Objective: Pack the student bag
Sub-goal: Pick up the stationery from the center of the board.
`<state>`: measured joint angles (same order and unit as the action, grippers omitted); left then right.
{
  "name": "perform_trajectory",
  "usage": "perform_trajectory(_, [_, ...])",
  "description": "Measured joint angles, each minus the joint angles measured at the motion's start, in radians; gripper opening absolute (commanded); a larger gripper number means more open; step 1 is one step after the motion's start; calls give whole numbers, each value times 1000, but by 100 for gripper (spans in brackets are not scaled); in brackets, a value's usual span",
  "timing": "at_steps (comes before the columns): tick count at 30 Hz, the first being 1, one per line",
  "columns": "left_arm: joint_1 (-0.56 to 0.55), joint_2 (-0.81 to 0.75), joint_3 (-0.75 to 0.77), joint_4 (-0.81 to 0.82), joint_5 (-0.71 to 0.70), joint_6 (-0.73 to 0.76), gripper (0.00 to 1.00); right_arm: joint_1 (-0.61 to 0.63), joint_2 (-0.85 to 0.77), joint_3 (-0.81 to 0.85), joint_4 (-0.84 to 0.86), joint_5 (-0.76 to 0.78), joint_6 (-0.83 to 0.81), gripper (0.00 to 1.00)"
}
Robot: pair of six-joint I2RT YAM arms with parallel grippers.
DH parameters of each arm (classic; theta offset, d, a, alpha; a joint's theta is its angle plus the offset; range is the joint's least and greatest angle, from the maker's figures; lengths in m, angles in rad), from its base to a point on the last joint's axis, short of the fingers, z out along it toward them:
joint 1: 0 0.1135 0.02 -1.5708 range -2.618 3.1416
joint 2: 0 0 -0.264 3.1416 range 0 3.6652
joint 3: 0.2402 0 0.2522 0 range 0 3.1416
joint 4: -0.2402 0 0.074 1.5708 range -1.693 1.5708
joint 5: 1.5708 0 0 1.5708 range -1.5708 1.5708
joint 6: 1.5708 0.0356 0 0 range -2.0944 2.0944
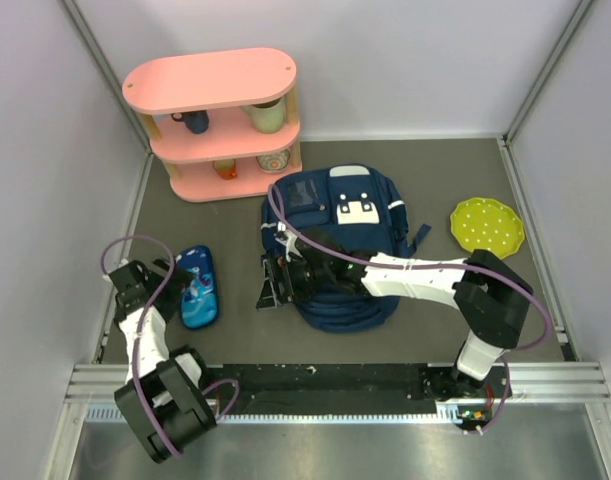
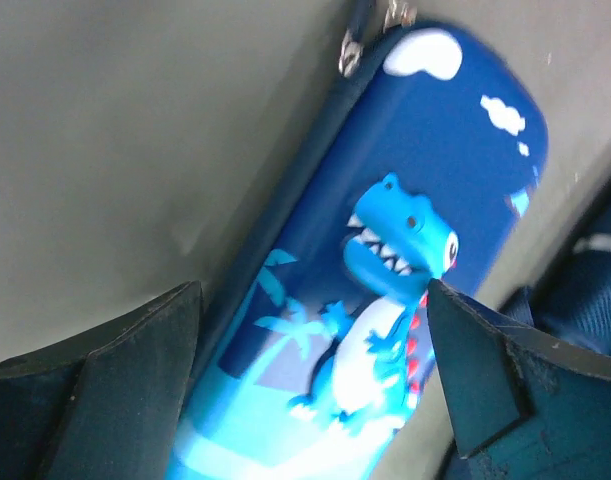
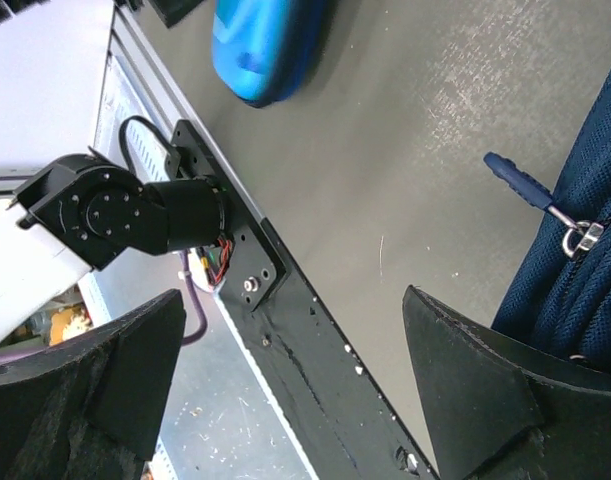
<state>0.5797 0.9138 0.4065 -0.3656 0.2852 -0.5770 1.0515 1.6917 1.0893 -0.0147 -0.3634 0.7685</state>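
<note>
The student bag (image 1: 345,235), a navy backpack with white patches, lies flat mid-table. Its edge and a zipper pull (image 3: 530,185) show at the right of the right wrist view. My right gripper (image 1: 273,284) is open and empty at the bag's near-left edge; in its wrist view the gripper (image 3: 295,390) has only bare table and rail between the jaws. A bright-blue dinosaur pencil case (image 1: 197,286) lies left of the bag. My left gripper (image 1: 172,276) is open, and in its wrist view the gripper (image 2: 315,380) has the case (image 2: 385,300) between its fingers (image 2: 115,370).
A pink three-tier shelf (image 1: 220,120) with cups and bowls stands at the back left. A green dotted plate (image 1: 487,226) lies at the right. A black rail (image 1: 325,380) runs along the near table edge. White walls close in both sides.
</note>
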Motion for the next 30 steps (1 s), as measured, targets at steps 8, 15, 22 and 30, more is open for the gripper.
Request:
perform_trajectory(8, [-55,-109,-83,-23,150,-44,95,0,6,7,1,-2,11,88])
perform_trajectory(15, [-80,-194,-93,-54,220,-73,91,0,8,7,0,0,13,86])
perform_trajectory(22, [-95,-175,-95,-55,219,-79,89,0,74,101,-20,19,13,80])
perform_trajectory(30, [-100,-143,-95,-51,182,-77,98,-1,214,260,-32,42,16,80])
